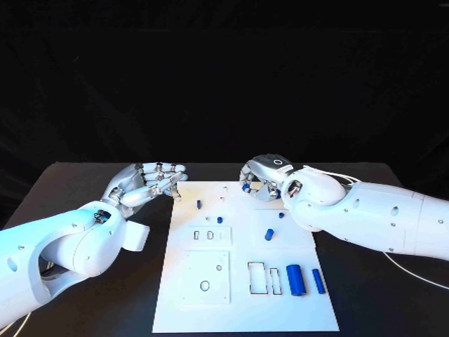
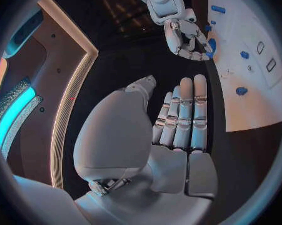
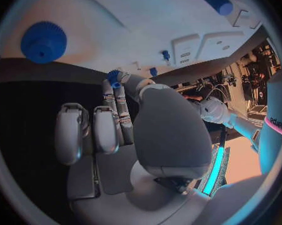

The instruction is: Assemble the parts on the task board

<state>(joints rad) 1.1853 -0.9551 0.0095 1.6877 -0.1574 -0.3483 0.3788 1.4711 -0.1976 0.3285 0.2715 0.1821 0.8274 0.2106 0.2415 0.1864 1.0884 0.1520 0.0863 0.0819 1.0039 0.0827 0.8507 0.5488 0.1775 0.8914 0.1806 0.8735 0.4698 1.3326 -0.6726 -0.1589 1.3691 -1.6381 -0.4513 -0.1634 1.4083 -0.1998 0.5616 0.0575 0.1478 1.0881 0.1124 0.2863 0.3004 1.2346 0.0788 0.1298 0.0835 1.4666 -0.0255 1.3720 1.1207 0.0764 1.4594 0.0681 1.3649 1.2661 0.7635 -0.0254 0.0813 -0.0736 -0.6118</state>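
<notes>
Right hand (image 1: 268, 177) at far edge of task board (image 1: 243, 309), pinching small blue gear (image 3: 113, 78) between thumb and fingertips. Left hand (image 1: 149, 181) beside board's far left corner, fingers loosely apart, empty. Blue cylinder (image 1: 295, 279) lying on board.

The head camera looked down from above onto the black table (image 1: 93, 175), facing forward, far enough back to take in the whole task board (image 1: 247, 281) and both arms. The left wrist camera sat close behind the left hand (image 2: 178, 120), looking along its fingers past the board's edge (image 2: 253, 100) toward the right hand (image 2: 187, 40). The right wrist camera sat close behind the right hand (image 3: 116, 120), facing across the board (image 3: 147, 20). All three views shared the board; the head and left wrist views shared both hands
</notes>
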